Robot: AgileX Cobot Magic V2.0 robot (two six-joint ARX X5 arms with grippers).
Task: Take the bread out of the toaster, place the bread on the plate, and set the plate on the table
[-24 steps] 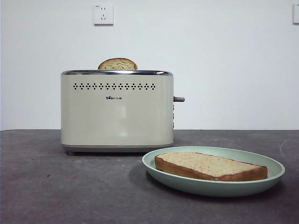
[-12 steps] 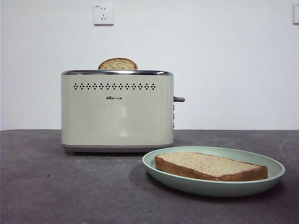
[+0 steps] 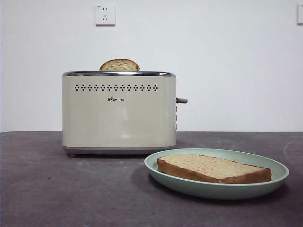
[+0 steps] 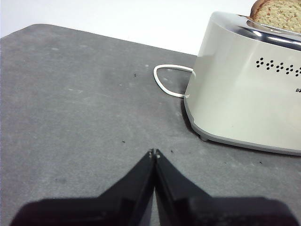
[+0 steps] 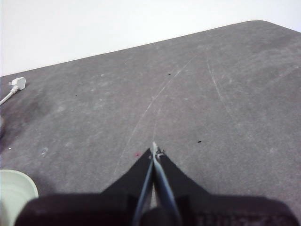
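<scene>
The bread [image 3: 213, 169] lies flat in the pale mint-green plate [image 3: 272, 181], which rests on the dark grey table [image 3: 57, 189] in front of and to the right of the cream toaster [image 3: 118, 113]. A second, similar slice [image 3: 119, 65] sticks up from the toaster's slot. Neither arm shows in the front view. My left gripper [image 4: 154, 153] is shut and empty over bare table, apart from the toaster [image 4: 249, 103]. My right gripper [image 5: 154, 149] is shut and empty over bare table, with the plate's rim [image 5: 14, 197] off to one side.
The toaster's white cord [image 4: 164, 82] loops on the table behind it, and its plug [image 5: 18, 83] lies near the table's back edge. A wall socket [image 3: 104, 14] is on the white wall behind.
</scene>
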